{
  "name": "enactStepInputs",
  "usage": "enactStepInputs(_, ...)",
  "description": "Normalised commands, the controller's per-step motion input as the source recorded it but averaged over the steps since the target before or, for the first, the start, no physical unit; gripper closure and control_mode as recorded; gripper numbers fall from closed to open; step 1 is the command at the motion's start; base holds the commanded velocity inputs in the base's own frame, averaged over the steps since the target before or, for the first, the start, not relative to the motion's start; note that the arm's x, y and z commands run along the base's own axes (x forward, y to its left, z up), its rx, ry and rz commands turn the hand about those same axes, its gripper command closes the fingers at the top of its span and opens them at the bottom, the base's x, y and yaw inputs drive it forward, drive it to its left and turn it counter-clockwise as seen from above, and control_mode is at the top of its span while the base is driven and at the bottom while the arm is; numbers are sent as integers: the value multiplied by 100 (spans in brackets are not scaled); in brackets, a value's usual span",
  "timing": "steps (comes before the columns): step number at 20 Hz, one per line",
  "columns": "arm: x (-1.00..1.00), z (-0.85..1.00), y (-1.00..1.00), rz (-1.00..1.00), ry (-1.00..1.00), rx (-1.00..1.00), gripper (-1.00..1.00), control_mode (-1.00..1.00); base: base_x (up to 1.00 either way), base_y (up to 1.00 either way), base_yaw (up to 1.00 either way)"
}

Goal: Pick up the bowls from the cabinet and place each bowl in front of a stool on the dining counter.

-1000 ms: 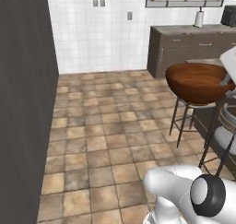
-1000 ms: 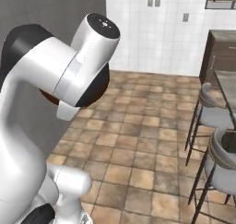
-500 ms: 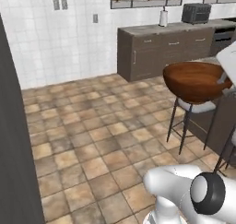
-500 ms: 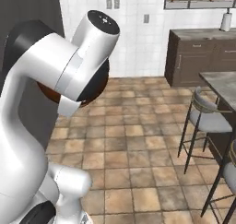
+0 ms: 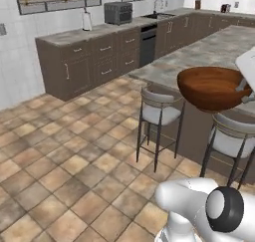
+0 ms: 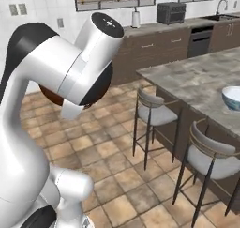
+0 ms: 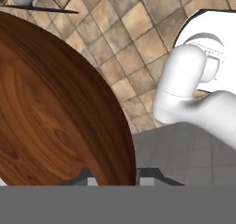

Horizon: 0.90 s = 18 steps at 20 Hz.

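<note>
The wall and brown cabinets come first as you look from the left side of the left base picture. One stool (image 5: 158, 111) stands in the middle, with its grey seat tucked up to the dining counter (image 5: 219, 47), which runs from the middle up to the upper right. Just to the right of that stool, the brown wooden bowl (image 5: 213, 86) hangs in the air at the right side of the picture, over a second stool (image 5: 233, 136) in the lower right.

In the hand picture, the same wooden bowl fills the left side. The gripper (image 7: 114, 179) is at the bottom edge, pinched tight on the bowl's rim. One dark fingertip (image 7: 152, 176) peeks out on the right of the rim. So you have the bowl held fast.

In the right base picture, the farther stool (image 6: 154, 112) is in the middle, and the counter top (image 6: 197, 79) lies to the right of it. At the far right edge sits the white bowl with the blue-green pattern (image 6: 231, 97), already down on the counter, near the second stool (image 6: 211, 156) in the lower right.

So I think you are more than half done. One bowl looks placed. The brown one is up in the air and not yet set down. What is left is to bring it over the counter, in front of the stool with no bowl, lower it, and let go.
</note>
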Motion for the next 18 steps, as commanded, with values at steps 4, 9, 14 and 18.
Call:
enactStepInputs(4, 0, 0, 0, 0, 0, 0, 100, 100, 92, 85, -62)
enactStepInputs(9, 0, 0, 0, 0, 0, 0, 100, 100, 91, 100, -55)
enactStepInputs(14, 0, 0, 0, 0, 0, 0, 100, 100, 93, 100, -54)
enactStepInputs(18, 0, 0, 0, 0, 0, 0, 100, 100, 86, 100, -56)
